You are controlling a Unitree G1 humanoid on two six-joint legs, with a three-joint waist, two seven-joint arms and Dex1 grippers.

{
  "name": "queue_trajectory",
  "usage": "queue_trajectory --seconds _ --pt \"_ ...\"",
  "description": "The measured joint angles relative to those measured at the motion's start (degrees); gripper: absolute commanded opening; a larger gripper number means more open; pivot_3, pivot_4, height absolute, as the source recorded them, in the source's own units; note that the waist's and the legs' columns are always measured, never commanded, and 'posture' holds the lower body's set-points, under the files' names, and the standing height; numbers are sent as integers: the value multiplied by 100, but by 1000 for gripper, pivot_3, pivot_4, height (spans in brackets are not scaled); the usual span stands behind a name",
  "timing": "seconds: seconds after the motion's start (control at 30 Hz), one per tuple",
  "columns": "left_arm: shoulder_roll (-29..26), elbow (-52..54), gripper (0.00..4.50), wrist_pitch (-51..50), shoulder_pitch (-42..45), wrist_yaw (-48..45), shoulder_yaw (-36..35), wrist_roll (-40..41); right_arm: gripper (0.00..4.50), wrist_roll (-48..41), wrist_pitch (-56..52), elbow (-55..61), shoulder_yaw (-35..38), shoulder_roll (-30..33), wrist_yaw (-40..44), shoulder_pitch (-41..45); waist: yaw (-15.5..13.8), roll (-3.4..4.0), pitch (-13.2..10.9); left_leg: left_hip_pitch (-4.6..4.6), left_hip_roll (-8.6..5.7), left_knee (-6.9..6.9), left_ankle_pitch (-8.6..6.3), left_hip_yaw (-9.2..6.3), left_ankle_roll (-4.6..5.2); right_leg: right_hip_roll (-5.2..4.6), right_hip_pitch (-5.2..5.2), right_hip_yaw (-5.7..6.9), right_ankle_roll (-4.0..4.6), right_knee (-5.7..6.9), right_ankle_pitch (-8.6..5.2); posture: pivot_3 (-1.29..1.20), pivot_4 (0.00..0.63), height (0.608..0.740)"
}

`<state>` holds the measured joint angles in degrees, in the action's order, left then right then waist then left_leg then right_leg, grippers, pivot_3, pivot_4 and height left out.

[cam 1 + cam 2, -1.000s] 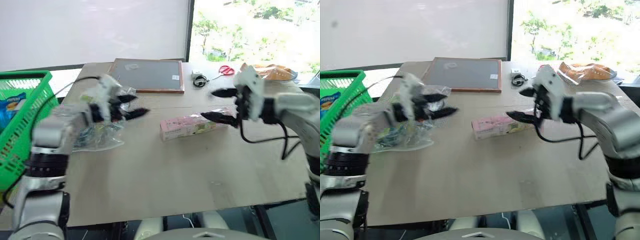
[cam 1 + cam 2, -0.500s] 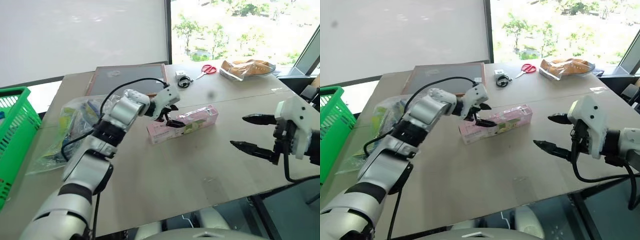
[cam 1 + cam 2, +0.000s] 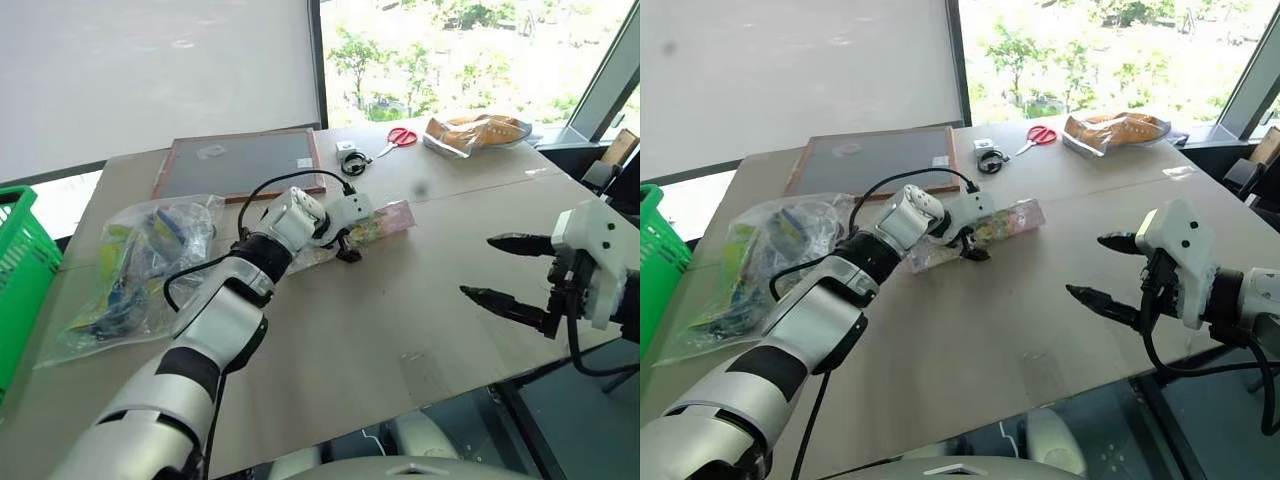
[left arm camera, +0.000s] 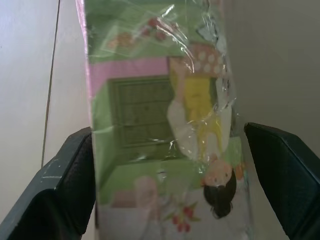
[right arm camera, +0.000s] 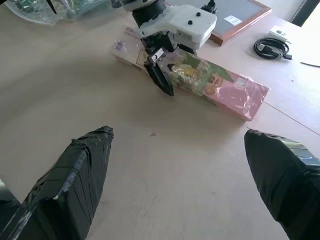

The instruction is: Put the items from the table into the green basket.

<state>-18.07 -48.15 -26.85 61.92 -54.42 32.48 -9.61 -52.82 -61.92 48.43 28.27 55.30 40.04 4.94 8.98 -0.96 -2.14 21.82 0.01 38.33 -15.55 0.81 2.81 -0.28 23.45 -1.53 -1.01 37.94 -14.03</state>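
A long flat pink box point(image 3: 385, 220) in clear wrap lies on the beige table point(image 3: 400, 330) just left of centre. My left gripper point(image 3: 347, 237) is open and tilted down over it, one black finger point(image 4: 65, 190) on each side of the box point(image 4: 160, 125). I cannot tell whether they touch it. A crinkled clear bag of colourful packets point(image 3: 140, 260) lies to the left, near the green basket point(image 3: 20, 270) at the table's left edge. At the near right of the table, my right gripper point(image 3: 478, 266) hangs open and empty.
A dark framed board point(image 3: 240, 162) lies at the back. To its right are a black cable point(image 3: 350, 158), red scissors point(image 3: 400, 136) and an orange bag point(image 3: 475, 130). The table's near edge runs below my right gripper.
The camera has swung right. My left gripper reached from beside the bag to the pink box and came down astride it. The right gripper drew back toward the near edge, then held still.
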Motion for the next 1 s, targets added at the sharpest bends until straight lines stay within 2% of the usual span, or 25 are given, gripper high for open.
queue_trajectory --seconds 0.1,0.17,0.27,0.3,0.5,0.77,0.9,1.0 --pt "8 -98 4438 230 -22 84 -2 -189 4500 -52 56 -19 -36 11 -52 11 -9 -1 -2 2 7 -2 -5 12 5 -1 8 -11 0 -1 0 -277 32 740" --pt "44 -180 3909 363 -37 150 -68 -255 4500 -56 115 -70 -86 48 -67 53 -15 -1 -2 1 8 -2 -6 17 7 -10 8 -14 0 -1 0 -273 33 740" --pt "73 -208 2887 420 -62 230 -182 -268 4500 -65 171 -108 -132 80 -72 80 -20 -2 -3 0 8 -1 -6 21 7 -15 8 -15 -1 0 0 -269 32 740" --pt "71 -210 2377 420 -66 219 -285 -261 4500 -66 206 -115 -148 101 -71 81 -19 -2 -3 -1 8 -1 -6 24 7 -16 8 -17 -1 0 0 -264 28 740" --pt "-140 31 2377 450 -267 104 -803 -96 4500 -21 414 -242 -370 137 -71 188 -4 -2 -3 -3 10 -2 -6 30 7 -13 12 -24 -3 2 2 -242 18 740" --pt "-734 1072 2377 -72 -879 -44 -1542 338 4500 68 643 -422 -629 171 -33 401 -41 -3 -3 6 14 -2 -7 32 6 -17 23 -26 5 3 8 -189 11 740" --pt "-1002 2090 2377 -612 -1254 10 -2207 810 4500 113 807 -597 -953 160 -2 757 -88 -7 -6 8 13 0 -7 32 6 -22 24 -24 14 3 18 -140 6 740" --pt "-1344 2938 2377 -1246 -1384 350 -3165 1308 4500 101 1026 -792 -1454 -175 16 1507 -66 -18 -13 4 17 0 -6 33 5 -20 28 -24 14 8 20 -96 2 740"
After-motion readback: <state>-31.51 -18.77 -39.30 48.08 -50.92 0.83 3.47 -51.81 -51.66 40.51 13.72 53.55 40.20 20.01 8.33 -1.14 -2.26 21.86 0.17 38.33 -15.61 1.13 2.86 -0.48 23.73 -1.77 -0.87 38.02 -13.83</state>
